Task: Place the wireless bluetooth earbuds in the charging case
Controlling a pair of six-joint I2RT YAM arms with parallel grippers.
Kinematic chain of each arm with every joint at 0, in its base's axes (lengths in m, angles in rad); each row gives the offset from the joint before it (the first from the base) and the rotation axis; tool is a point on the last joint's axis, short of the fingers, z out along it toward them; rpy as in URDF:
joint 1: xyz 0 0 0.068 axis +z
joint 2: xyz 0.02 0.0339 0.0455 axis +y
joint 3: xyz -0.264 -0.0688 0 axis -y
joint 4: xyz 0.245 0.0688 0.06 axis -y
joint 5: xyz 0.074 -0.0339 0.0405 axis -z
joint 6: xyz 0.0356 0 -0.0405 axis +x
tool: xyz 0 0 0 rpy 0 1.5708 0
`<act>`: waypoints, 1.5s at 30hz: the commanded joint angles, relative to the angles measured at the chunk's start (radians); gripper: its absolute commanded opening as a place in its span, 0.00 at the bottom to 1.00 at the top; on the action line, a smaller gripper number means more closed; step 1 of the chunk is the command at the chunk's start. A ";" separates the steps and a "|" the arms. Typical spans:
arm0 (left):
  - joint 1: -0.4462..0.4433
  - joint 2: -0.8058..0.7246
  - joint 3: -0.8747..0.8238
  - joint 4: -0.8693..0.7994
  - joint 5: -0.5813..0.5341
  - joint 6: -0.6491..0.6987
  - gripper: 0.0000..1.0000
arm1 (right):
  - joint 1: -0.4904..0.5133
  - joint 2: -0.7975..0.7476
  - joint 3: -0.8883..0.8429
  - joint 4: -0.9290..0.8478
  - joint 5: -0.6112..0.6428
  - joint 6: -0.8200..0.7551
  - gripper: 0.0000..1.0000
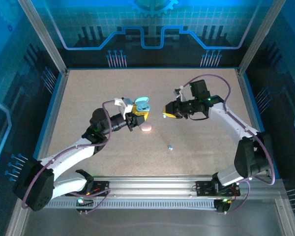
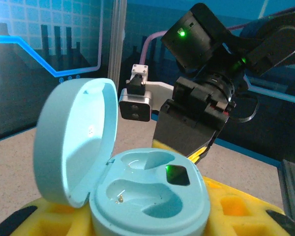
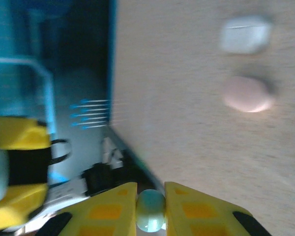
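My left gripper (image 1: 139, 114) is shut on the teal charging case (image 2: 150, 196) and holds it above the table. The lid (image 2: 73, 147) stands open and both sockets are empty. In the left wrist view its yellow fingers (image 2: 236, 206) flank the case base. My right gripper (image 1: 165, 114) hangs just right of the case and is shut on a small teal earbud (image 3: 151, 210), pinched between its yellow fingertips. From the left wrist view, the right gripper (image 2: 199, 153) sits just beyond the case. Another tiny earbud (image 1: 170, 146) lies on the table nearer the arm bases.
A closed pink case (image 1: 146, 128) rests on the table just below the left gripper; the right wrist view shows this pink case (image 3: 248, 93) with a blurred white case (image 3: 245, 34) beyond it. Blue printed walls and metal posts ring the tabletop (image 1: 196, 157).
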 commanded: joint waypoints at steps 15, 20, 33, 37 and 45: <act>0.003 0.067 0.009 0.036 0.049 0.092 0.29 | 0.004 -0.053 0.063 0.115 -0.292 0.160 0.21; -0.003 0.095 0.025 0.038 0.051 0.106 0.29 | 0.010 -0.060 0.051 0.143 -0.244 0.260 0.21; -0.009 0.131 0.038 0.100 0.102 0.141 0.29 | 0.072 -0.058 0.173 -0.048 -0.116 0.072 0.21; -0.016 0.135 0.041 0.135 0.140 0.131 0.30 | 0.107 -0.070 0.183 -0.060 -0.044 -0.003 0.21; -0.026 0.131 0.054 0.154 0.178 0.108 0.30 | 0.120 -0.095 0.159 -0.043 0.054 -0.052 0.20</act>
